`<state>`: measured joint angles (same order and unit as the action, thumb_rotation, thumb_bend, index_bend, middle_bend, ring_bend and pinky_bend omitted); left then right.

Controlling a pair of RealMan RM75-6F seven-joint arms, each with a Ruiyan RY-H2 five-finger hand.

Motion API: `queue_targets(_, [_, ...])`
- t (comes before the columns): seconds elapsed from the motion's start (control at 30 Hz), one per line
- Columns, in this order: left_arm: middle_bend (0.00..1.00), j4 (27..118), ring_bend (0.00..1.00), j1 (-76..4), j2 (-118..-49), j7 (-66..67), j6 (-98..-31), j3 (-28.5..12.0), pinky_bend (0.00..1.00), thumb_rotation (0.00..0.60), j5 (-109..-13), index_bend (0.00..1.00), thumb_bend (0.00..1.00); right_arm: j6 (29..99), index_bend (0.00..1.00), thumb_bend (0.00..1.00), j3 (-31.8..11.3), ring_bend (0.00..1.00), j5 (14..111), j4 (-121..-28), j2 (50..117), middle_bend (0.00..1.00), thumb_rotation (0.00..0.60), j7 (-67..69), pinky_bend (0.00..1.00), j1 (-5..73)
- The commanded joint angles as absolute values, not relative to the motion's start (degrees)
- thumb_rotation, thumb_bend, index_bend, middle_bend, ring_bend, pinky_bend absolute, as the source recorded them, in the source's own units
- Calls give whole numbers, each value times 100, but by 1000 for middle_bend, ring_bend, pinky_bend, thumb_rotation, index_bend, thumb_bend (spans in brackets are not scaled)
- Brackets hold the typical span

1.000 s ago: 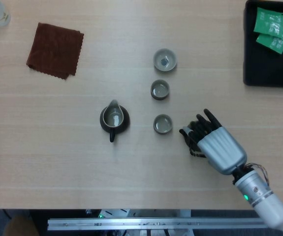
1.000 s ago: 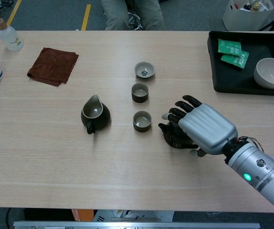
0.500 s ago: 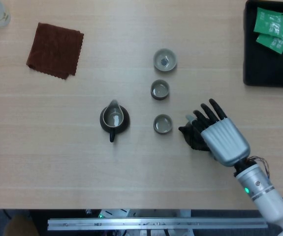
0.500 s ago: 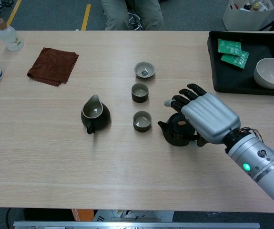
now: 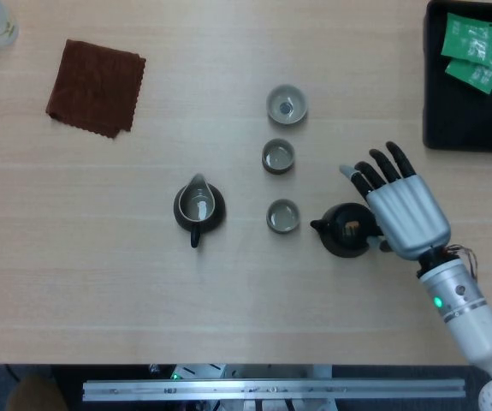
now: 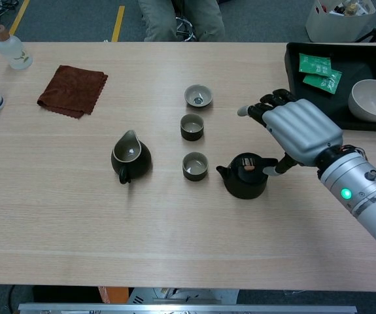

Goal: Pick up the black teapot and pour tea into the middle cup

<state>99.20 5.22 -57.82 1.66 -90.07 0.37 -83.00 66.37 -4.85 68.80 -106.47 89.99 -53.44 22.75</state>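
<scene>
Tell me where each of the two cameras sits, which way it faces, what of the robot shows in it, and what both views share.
Head view: sits above, facing straight down on the table; shows the right hand and forearm.
Chest view: sits lower at the table's near edge, facing forward and down across it to the floor beyond; shows the same right hand.
Shared: black teapot, three cups, middle cup, pitcher, brown cloth, black tray.

Bright, even light from overhead; the table (image 5: 143, 282) carries only soft, short shadows. Both views look sharp, perhaps slightly soft at the edges.
</scene>
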Motion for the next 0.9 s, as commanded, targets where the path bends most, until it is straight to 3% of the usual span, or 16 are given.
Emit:
queue_targets(0.03, [106, 9913, 93, 529, -5780, 153, -9011, 37, 122, 600, -8298, 179, 358, 6560, 193, 8, -554, 139, 6600, -10656, 8987, 268, 600, -5287, 64, 2376])
queue_targets(0.53, [106, 9917, 93, 563, -5733, 120, -9000, 49, 122, 600, -8278, 179, 358, 6402, 376, 314, -575, 338, 5889, -10486, 9066, 440, 600, -4908, 95, 2733])
queue_targets(0.9, [106, 9958, 93, 595, -5675, 123, -8972, 67, 122, 600, -8225, 179, 358, 6451, 380, 328, -627, 342, 5413, -10186, 9163, 443, 600, -4813, 95, 2947])
